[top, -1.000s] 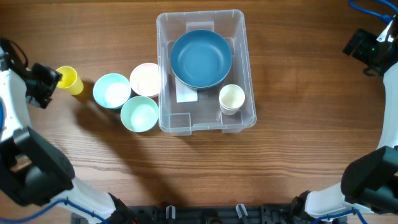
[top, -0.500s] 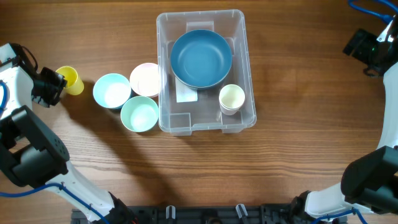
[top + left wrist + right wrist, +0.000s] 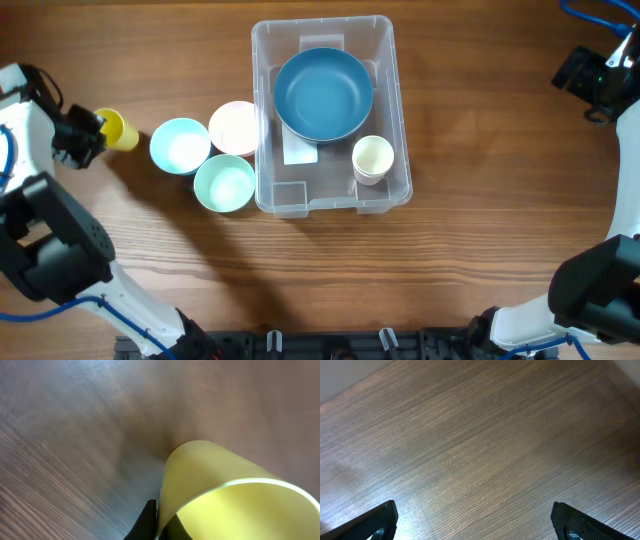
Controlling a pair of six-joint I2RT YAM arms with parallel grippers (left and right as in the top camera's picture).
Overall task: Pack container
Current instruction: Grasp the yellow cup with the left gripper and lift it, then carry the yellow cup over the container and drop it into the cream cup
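**Operator:** Where is the container?

**Spotter:** Your container [image 3: 330, 190] stands in the middle of the table [image 3: 480, 260], close to the far edge. Its long sides run from the far edge toward the near one. A blue bowl [image 3: 323, 94] fills its far half. A cream cup [image 3: 372, 158] stands upright in the container corner that faces the table's near and right edges. A white label [image 3: 298, 150] shows on the base, partly under the bowl.

**Operator:** What is outside it?

**Spotter:** You have three bowls clustered on the side toward the left edge. A pink bowl [image 3: 235, 127] sits against the container's wall. A light blue bowl [image 3: 180, 145] is just beside it, further left. A mint bowl [image 3: 225, 183] sits closer to the near edge, right by the container. A yellow cup [image 3: 117, 129] is near the left edge, well apart from the container.

**Operator:** And my grippers?

**Spotter:** Your left gripper [image 3: 88, 133] is right at the yellow cup [image 3: 225, 495]. In the left wrist view the cup fills the lower right of the frame, with one dark finger [image 3: 147, 520] against its wall. That gripper is clamped on the cup. Your right gripper [image 3: 474, 507] hangs over bare wood near the far right corner, its fingers spread wide with nothing between them.
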